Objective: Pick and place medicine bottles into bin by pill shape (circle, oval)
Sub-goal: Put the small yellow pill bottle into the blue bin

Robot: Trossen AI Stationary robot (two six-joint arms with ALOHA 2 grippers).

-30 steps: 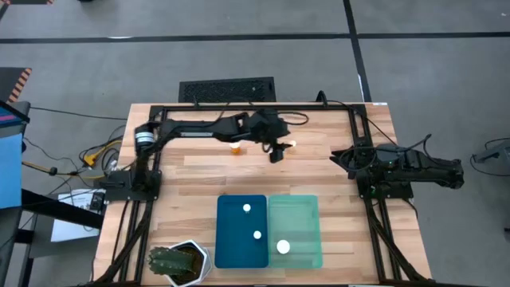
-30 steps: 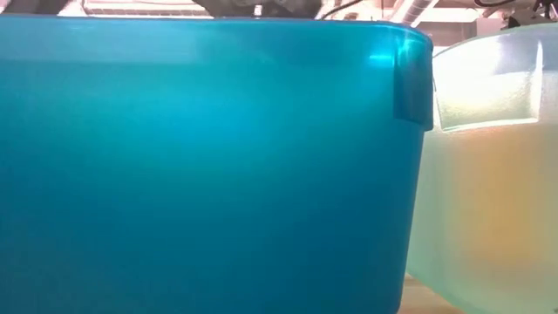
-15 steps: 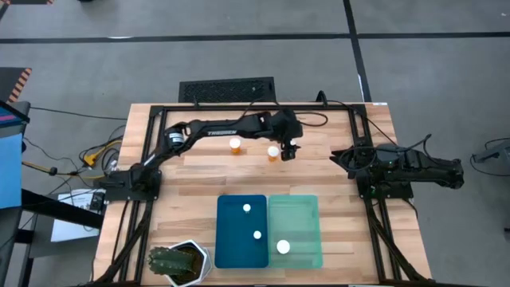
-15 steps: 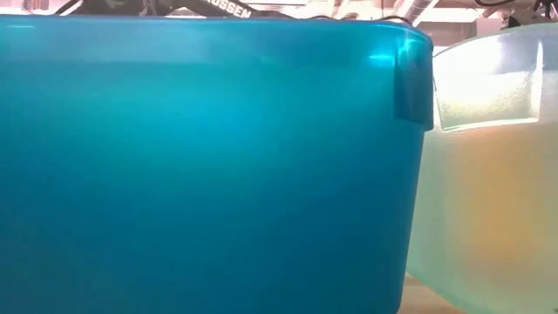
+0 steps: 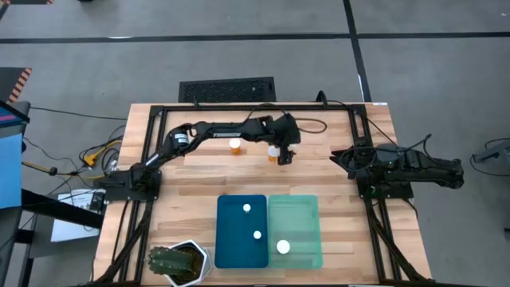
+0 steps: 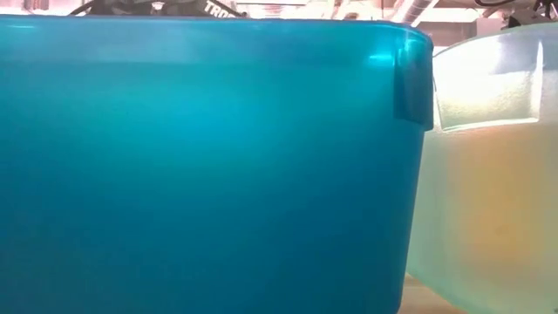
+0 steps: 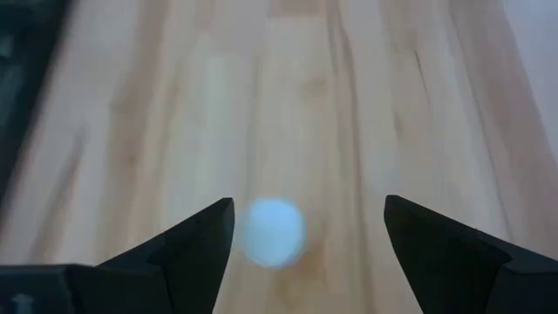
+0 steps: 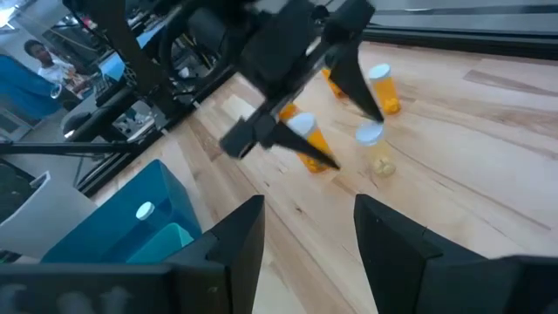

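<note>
**Left gripper poised over a vial**

Here your left gripper [image 7: 305, 228] hangs spread wide above a white-capped medicine bottle [image 7: 272, 231] standing on the wooden table [image 5: 191, 179], fingers not touching it. Other bottles stand nearby. The blue tray [image 5: 227, 247] holds two vials, the mint tray [image 5: 307, 211] one. Your right gripper [image 8: 305, 222] waits, parted and empty, at the table's right edge.

Wooden table [image 5: 191, 187], plank top. On it: several orange bottles [image 5: 235, 146] [image 5: 273, 152] and a clear one near the far edge; blue tray [image 5: 241, 231] and green tray [image 5: 295, 231] touching, near edge; potted plant [image 5: 177, 261], near-left corner.
</note>
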